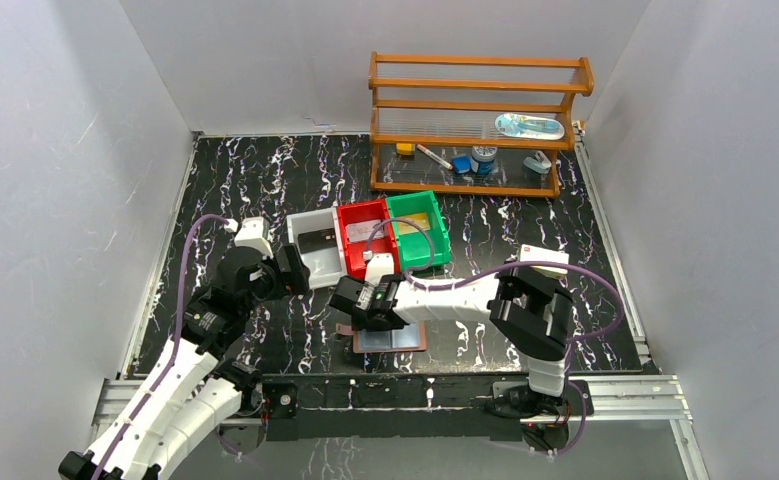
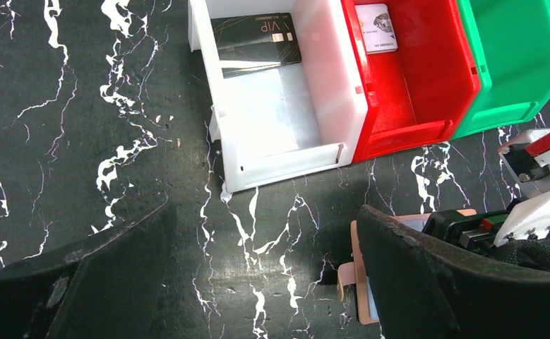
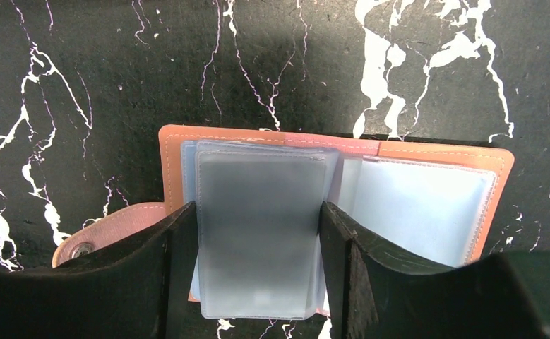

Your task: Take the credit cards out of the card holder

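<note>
The card holder lies opened flat on the desk, near the front edge between the two arm bases. Its long axis runs side to side in the right wrist view, and its strap tab projects from the left end. Two pale blue pockets face up. A frosted grey sleeve stands over the left half, with its long axis pointing away from the camera and parallel to the fingers. Whether this sleeve contains a card cannot be determined.

The right tool is directly above the left half and points down onto it. It is partly closed. Its two fingers span the short width of the frosted grey sleeve, and their inner faces meet its two long edges, so the grip appears to be a light pinch. The right half of the holder is outside the fingers and is not touched.

The left tool is spread fully and holds nothing. It hovers above bare desk, to the left of the holder and just short of the white bin. This bin contains a black card. The red bin beside it contains a white card.

The right arm is the nearer arm. The next move probably depends on a pull along the long axis of the sleeve.
</note>
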`<move>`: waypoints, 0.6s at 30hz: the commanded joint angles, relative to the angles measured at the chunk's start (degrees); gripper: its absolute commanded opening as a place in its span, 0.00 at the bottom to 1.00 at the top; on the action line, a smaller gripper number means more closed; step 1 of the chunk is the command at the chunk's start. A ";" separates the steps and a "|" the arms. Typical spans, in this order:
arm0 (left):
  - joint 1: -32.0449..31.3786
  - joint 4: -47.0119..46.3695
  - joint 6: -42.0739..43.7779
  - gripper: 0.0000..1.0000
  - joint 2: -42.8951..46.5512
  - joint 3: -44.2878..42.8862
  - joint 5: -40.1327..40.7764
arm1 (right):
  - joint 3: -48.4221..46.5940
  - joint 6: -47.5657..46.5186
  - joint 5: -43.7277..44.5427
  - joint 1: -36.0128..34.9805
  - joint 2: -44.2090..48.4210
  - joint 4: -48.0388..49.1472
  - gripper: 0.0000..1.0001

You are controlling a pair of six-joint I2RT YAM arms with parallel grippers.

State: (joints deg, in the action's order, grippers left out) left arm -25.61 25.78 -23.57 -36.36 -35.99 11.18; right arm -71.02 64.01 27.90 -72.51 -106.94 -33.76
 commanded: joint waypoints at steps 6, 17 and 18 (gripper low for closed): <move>0.25 -0.20 0.51 0.98 -0.27 -0.25 -0.41 | 9.73 -0.42 -6.03 1.36 5.33 12.89 0.72; 0.21 -0.20 0.63 0.98 -1.15 -0.32 -1.29 | 13.17 -0.10 -9.38 2.97 6.70 16.78 0.73; 0.21 -0.20 0.62 0.98 -1.17 -0.38 -1.30 | 12.99 -0.11 -9.40 2.99 6.47 16.53 0.75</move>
State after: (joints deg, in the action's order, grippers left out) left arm -25.61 25.78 -23.40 -37.47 -35.99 10.66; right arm -59.37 62.96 21.52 -69.80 -98.85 -19.84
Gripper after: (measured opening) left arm 0.983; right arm 0.729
